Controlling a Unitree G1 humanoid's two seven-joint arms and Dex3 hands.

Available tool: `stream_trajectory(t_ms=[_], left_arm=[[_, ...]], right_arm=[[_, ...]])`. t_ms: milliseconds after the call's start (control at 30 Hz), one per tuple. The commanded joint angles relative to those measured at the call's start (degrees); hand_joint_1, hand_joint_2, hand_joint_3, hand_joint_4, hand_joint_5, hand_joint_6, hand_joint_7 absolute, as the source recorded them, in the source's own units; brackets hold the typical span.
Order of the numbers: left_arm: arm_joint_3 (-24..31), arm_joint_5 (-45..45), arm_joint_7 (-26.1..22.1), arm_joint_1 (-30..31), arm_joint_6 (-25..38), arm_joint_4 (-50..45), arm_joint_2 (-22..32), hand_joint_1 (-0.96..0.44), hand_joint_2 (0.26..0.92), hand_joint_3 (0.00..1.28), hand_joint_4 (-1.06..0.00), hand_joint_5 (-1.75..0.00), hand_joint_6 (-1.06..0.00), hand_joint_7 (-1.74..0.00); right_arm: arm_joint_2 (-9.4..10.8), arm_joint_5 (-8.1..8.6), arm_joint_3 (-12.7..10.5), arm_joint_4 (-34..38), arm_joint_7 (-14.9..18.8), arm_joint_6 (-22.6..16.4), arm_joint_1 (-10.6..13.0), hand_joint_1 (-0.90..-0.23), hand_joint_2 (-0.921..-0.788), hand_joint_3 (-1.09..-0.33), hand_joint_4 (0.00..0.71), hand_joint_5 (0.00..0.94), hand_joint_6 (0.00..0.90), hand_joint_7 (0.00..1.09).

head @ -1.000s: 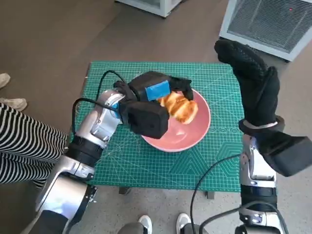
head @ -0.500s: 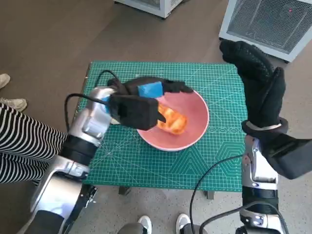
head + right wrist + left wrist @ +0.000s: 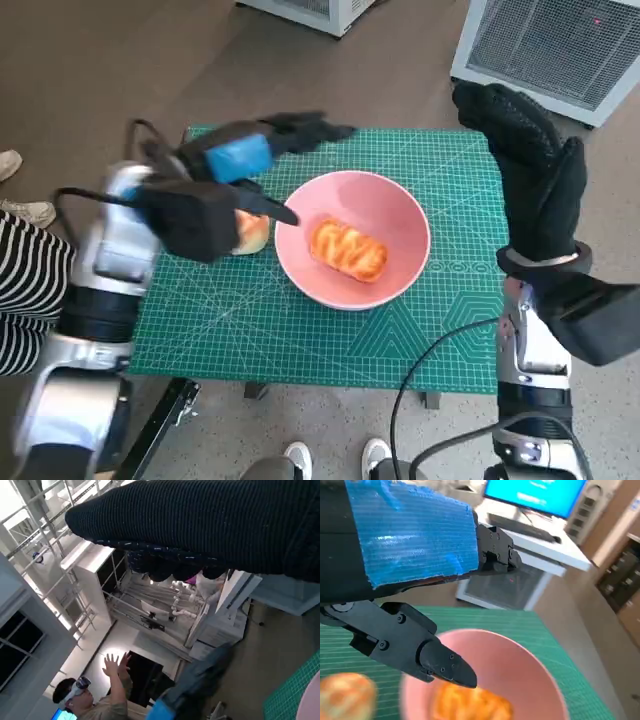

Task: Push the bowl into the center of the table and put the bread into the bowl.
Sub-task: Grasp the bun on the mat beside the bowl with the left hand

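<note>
Sitting in the pink bowl, the bread is a golden roll that lies a bit to the bowl's left side. It looks soft and light, so I think a hard squeeze would squash it; the best place to take it would be across its short middle, with a gentle hold. The bowl looks hard and smooth and light, so it would likely slide on the green mat if something pushes its rim. It stands near the middle of the mat already. A second roll lies on the mat just left of the bowl, partly hidden by the left arm. The left hand hangs above the mat, up and left of the bowl, with its fingers spread and nothing in them. The right hand is held up high, right of the bowl, fingers straight and together, holding nothing. Nothing blocks the bowl. A person's striped leg and shoes are far left of the bowl, and white machines stand behind it.
</note>
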Motion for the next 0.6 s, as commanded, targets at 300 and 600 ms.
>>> stream_trajectory(t_ms=[300,600], left_arm=[[2.9,-0.8,-3.8,0.0,2.2,-0.2,7.6,0.06,0.734,0.0,-0.02,0.0,-0.18,-0.08],[0.2,5.1,-1.0,0.2,2.6,3.6,9.5,0.14,0.738,0.01,0.0,0.0,-0.16,-0.06]], right_arm=[[-1.0,0.69,-0.2,2.0,1.1,0.1,-0.2,-0.759,-0.921,-0.71,0.187,0.002,0.001,0.6],[-1.1,0.61,-0.1,2.5,1.4,0.0,-0.6,-0.766,-0.921,-0.711,0.188,0.002,0.0,0.6]])
